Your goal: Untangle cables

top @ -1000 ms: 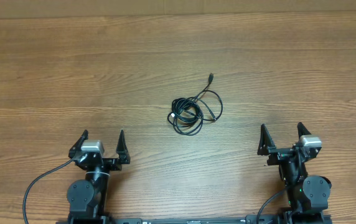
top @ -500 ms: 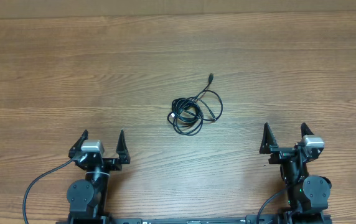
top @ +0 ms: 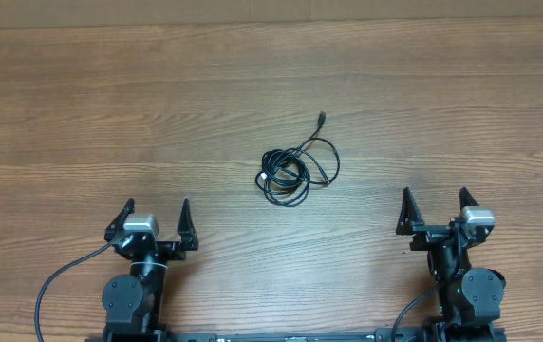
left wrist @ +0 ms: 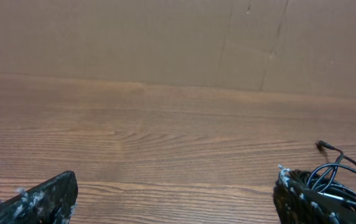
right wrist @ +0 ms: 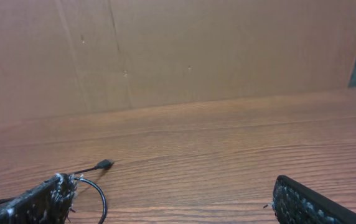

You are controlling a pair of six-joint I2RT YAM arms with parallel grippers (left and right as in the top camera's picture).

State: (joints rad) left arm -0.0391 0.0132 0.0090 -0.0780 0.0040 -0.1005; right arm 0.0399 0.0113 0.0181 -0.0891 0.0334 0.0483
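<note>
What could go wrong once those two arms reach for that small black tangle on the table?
The cables lie in a tight coil of overlapping loops, so a gripper could pinch several strands at once and tighten the tangle. They are thin and flat on the table, so the left gripper or right gripper, both open, might close on nothing.

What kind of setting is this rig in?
Probably a lab test bench rather than a home. There is a wood-grain table with a plain cardboard backdrop behind it. Two arms are mounted at the near edge, left gripper and right gripper open, facing one bundle of cables.
</note>
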